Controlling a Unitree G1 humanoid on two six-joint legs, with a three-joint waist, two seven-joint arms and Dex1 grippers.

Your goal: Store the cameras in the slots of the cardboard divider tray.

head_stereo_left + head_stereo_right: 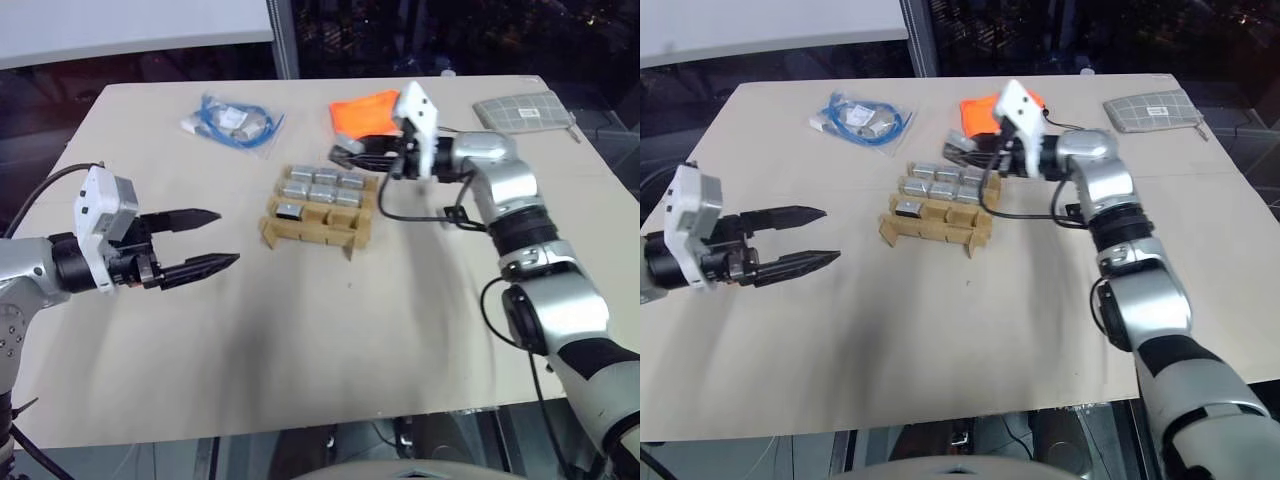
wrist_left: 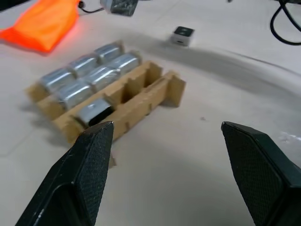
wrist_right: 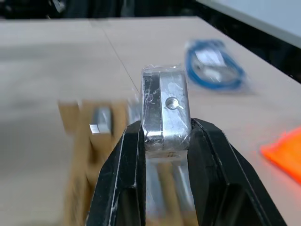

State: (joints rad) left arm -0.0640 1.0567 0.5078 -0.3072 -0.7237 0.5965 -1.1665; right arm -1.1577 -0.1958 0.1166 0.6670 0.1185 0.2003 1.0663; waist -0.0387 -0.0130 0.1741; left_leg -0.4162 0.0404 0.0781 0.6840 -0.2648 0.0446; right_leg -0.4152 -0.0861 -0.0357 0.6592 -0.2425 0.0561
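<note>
Camera (image 3: 165, 109) in the right end effector (image 3: 164, 141): small rigid metal block in clear film, probably light but slick; the flat side faces look like the best place to grip. The fingers are clamped on those faces, with the cardboard divider tray (image 1: 318, 222) just below and ahead. Seven cameras sit in its slots. Left end effector (image 1: 200, 242) is spread wide and empty, well apart from the tray. One loose camera (image 2: 182, 36) lies on the tabletop (image 1: 300, 340), beyond the tray from the left end effector.

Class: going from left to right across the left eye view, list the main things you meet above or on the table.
Open black-fingered left gripper → clear bag of blue cable → tan cardboard divider tray → orange pouch → grey gridded pouch.
</note>
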